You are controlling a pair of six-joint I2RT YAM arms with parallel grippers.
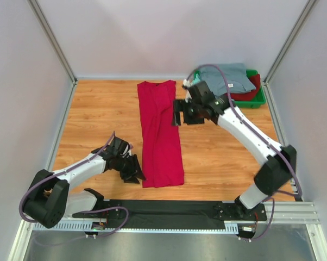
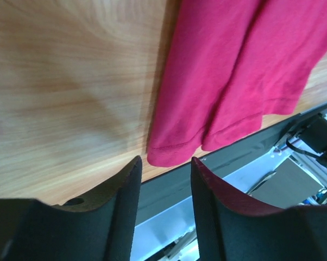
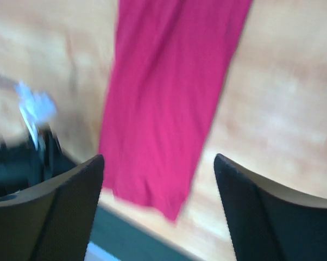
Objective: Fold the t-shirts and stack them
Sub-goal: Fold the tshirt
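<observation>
A crimson t-shirt [image 1: 161, 136] lies in a long folded strip on the tabletop [image 1: 223, 152]. The left hand [image 1: 133, 171], spread and empty, hovers beside its near edge. The right hand [image 1: 178, 116], spread wide, hangs beside its right edge.

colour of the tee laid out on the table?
Plain crimson-red tee, no print visible; clearest in the top external view.

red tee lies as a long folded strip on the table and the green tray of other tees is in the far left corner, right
No: the green tray sits in the far right corner, as the top external view shows. The red tee does lie as a long folded strip on the table, and the tray holds other tees.
</observation>
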